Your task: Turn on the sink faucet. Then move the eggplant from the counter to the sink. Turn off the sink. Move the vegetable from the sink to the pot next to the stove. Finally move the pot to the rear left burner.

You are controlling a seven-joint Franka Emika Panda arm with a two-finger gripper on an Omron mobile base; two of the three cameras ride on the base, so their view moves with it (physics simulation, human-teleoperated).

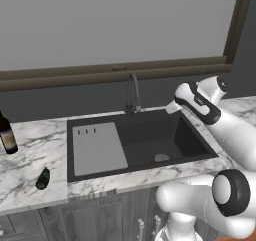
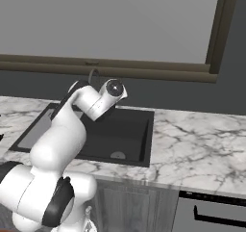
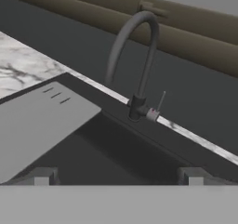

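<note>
Here I had the faucet point(image 3: 139, 56) squarely ahead of the hand camera: a dark, slim gooseneck rising from a short base at the back rim of the sink point(image 1: 195, 135), arching over and curving down toward the basin, with a thin pale lever point(image 3: 160, 101) sticking up at a slight tilt from a small grey collar on its side. I saw no water coming from the spout. The gripper point(image 3: 118, 176) was spread to its widest, both fingertips point(image 3: 42, 176) standing far apart at the bottom of that view, over the basin and short of the faucet, with nothing between them. From the left base camera the sink read as a black rectangular basin set into the white marbled counter point(image 1: 30, 155), with a pale grey drainboard point(image 1: 97, 147) covering its left part and a round drain point(image 1: 161, 157) in the floor. The eggplant point(image 1: 43, 179), small, dark and glossy, lay on the counter just left of the sink's front corner, well apart from the arm. A dark bottle point(image 1: 7, 134) with a label stood upright farther back at the left edge of the counter.
</note>
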